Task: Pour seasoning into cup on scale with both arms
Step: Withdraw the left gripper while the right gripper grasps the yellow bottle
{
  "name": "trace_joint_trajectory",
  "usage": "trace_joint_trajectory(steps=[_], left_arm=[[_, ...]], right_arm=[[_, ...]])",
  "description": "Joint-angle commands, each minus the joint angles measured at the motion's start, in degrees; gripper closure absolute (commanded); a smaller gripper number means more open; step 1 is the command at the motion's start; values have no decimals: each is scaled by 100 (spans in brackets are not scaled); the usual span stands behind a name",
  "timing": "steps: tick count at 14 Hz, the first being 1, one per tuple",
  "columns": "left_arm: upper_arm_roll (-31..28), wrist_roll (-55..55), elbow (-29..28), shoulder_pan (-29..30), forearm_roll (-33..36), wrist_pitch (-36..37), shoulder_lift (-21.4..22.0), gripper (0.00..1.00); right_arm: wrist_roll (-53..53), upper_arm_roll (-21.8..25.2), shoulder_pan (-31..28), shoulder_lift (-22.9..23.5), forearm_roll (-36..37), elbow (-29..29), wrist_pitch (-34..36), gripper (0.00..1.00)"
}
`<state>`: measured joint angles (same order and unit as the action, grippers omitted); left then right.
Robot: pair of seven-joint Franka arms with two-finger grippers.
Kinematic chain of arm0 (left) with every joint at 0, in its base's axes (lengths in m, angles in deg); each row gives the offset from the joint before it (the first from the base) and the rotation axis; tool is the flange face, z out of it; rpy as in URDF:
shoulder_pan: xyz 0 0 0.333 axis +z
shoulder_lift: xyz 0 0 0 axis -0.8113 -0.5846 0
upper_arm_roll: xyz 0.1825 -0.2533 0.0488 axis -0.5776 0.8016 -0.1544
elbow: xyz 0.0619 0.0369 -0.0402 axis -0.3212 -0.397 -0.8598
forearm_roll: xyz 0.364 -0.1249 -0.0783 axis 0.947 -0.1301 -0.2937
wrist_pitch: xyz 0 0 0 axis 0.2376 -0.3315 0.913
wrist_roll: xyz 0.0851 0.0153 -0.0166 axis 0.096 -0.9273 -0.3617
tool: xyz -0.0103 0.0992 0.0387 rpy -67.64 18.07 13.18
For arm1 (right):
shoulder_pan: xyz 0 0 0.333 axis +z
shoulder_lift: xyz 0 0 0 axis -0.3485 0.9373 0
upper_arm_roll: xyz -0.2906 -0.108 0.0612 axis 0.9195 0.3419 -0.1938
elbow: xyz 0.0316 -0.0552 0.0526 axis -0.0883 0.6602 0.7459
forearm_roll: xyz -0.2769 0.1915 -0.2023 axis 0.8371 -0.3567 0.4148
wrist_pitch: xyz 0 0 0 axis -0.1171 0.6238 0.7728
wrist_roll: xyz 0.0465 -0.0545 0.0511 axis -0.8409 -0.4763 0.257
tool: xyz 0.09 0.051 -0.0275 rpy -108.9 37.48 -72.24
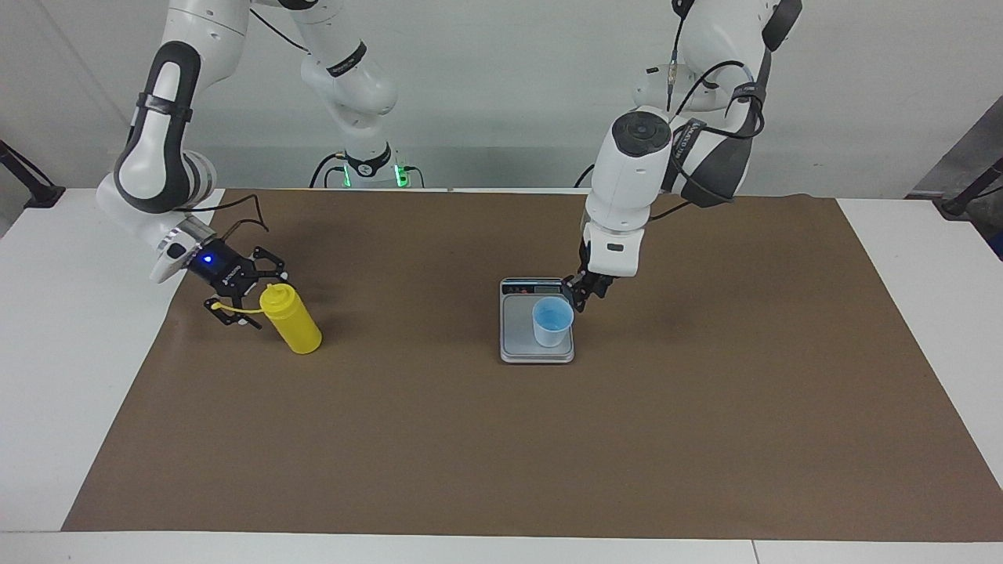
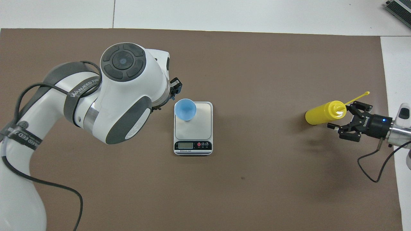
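Observation:
The light-blue cup (image 1: 552, 322) (image 2: 185, 109) stands upright on the scale (image 1: 517, 333) (image 2: 199, 126), at the plate's corner toward the left arm's end. My left gripper (image 1: 584, 292) (image 2: 175, 89) hangs just beside the cup, open and clear of its rim. The yellow seasoning bottle (image 1: 295, 325) (image 2: 321, 114) stands on the mat toward the right arm's end, its cap strap sticking out sideways. My right gripper (image 1: 252, 298) (image 2: 342, 116) is open with a finger on each side of the bottle's domed top, not closed on it.
A brown mat (image 1: 501, 454) covers most of the white table (image 1: 70, 337). The scale's display strip (image 2: 193, 146) faces the robots. A black cable (image 2: 374, 165) trails from the right wrist. A grey device (image 2: 399, 8) sits at the table's corner.

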<state>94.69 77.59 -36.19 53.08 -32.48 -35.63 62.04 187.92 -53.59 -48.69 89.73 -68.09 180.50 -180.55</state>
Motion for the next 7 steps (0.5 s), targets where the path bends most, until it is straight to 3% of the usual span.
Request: trace_joint_trajectory(steps=[1,4,7], left_arm=[[-37,-380,407,18,104,635,-96,44],[-98,-1232,951,158,42,1444,-122,43],[-694,-2040,1207,212,-211,1884,-70,41]], right_arm=[[497,-47,-18,254,-292,-8,-9,0],[683,-47,34,325,-537,-8,-34,0],[692,-47,175,351,-687,-8,-113,0]])
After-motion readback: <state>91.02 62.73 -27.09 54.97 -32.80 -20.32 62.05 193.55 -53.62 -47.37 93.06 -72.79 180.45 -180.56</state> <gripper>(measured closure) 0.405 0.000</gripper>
